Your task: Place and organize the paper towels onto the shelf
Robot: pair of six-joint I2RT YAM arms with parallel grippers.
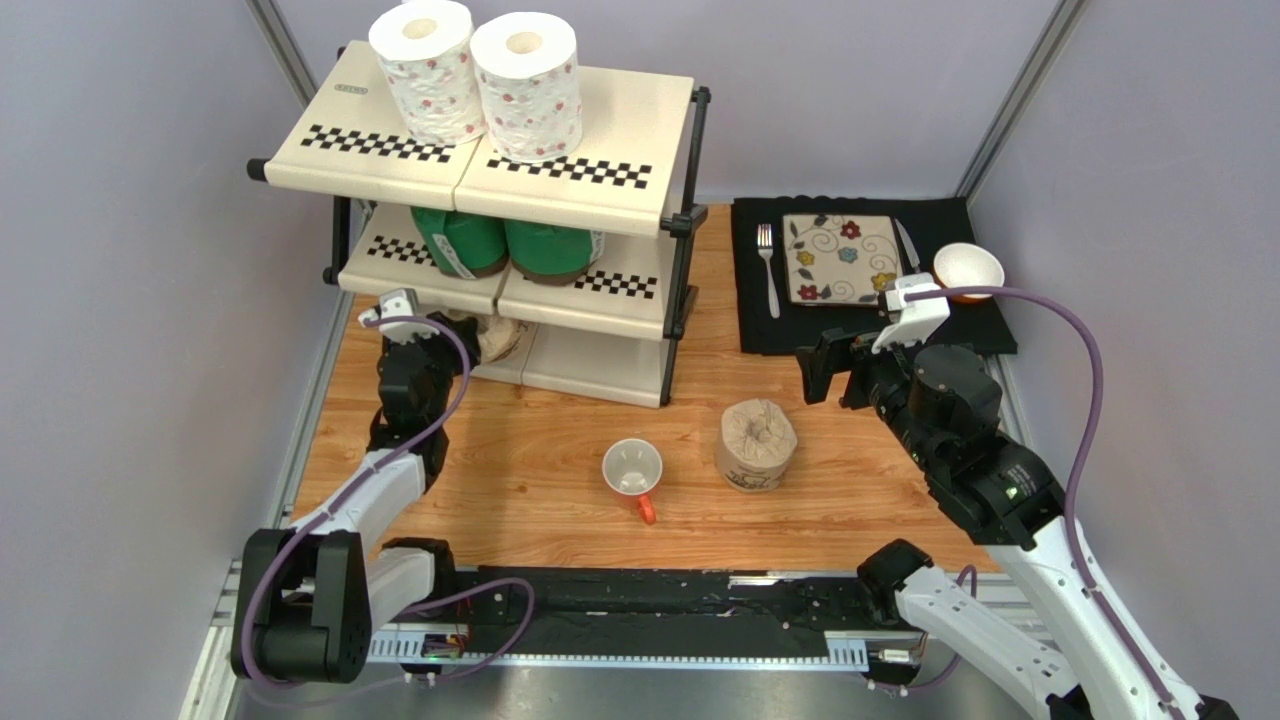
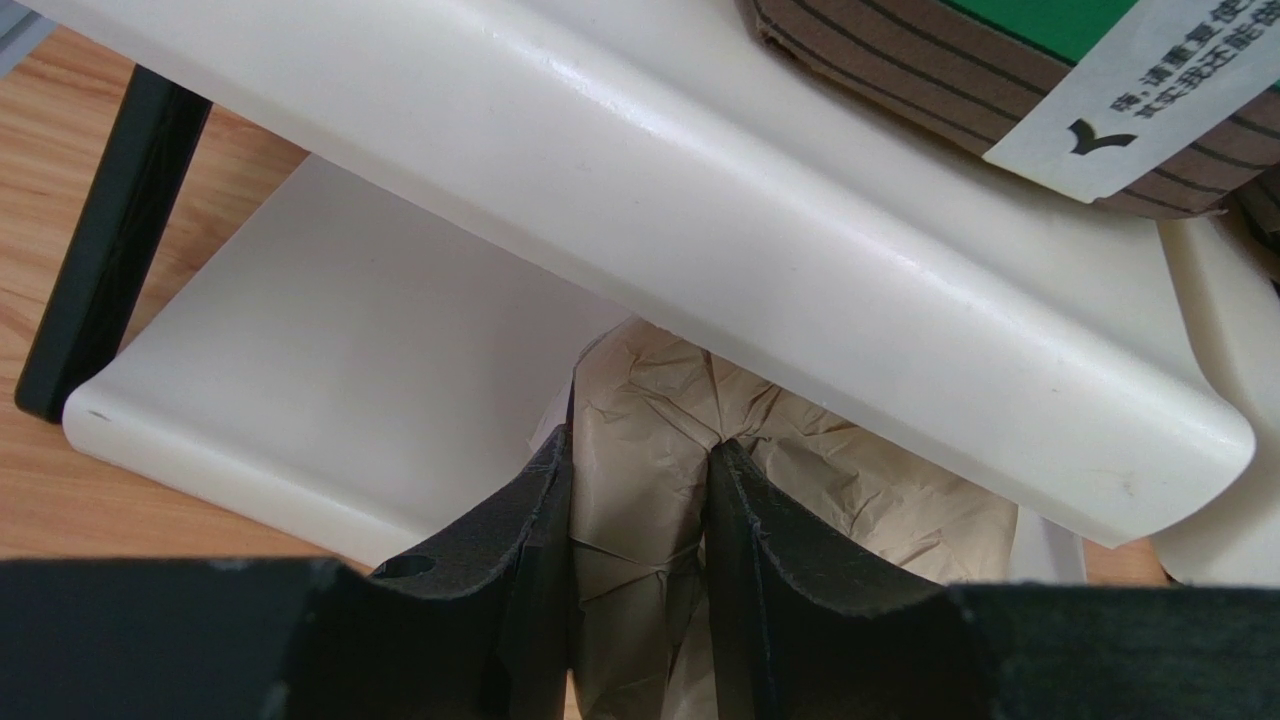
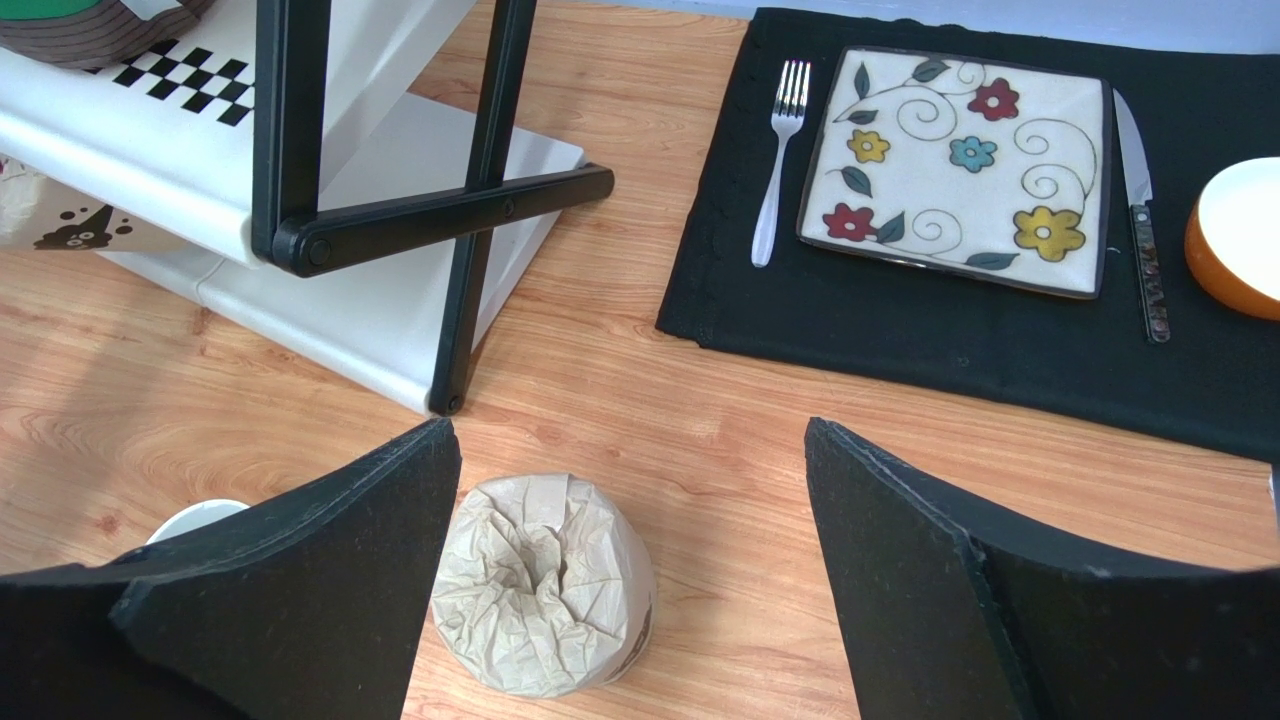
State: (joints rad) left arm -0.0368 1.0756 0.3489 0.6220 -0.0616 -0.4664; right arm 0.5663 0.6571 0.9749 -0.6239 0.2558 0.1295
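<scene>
**Soft, Light Rolls: Take Them by the Flanks**

One tan-brown paper-wrapped cylindrical roll (image 3: 544,603) stands on end on the wooden worktop (image 1: 842,510), just beside a white ceramic mug with a red handle (image 1: 633,470) and in front of the three-tier cream plastic shelf with checkered front strips and black posts (image 1: 631,128). The right end effector (image 3: 628,435) hangs above it with its jaws spread wide and nothing between them.

The second tan-brown roll (image 2: 646,405) is at the shelf's lowest tier, tucked under the lip of the middle tier. The left end effector (image 2: 639,455) pinches it with the jaws drawn narrow on a fold of its creased wrapping.

The top tier holds two white cylindrical rolls with red floral print (image 1: 478,83), and the middle tier two green-wrapped rolls (image 1: 504,243).

These rolls are probably light and squashy. The paper skin looks loose and wrinkled, so it may slide or tear under a hard pinch. A grip on the crumpled crown could catch wrapping alone. The safer hold is likely across the roll's round flanks at mid-height, with enough squeeze to dent it slightly. The mug stands close, so the jaws should straddle the roll on the sides away from it.
</scene>
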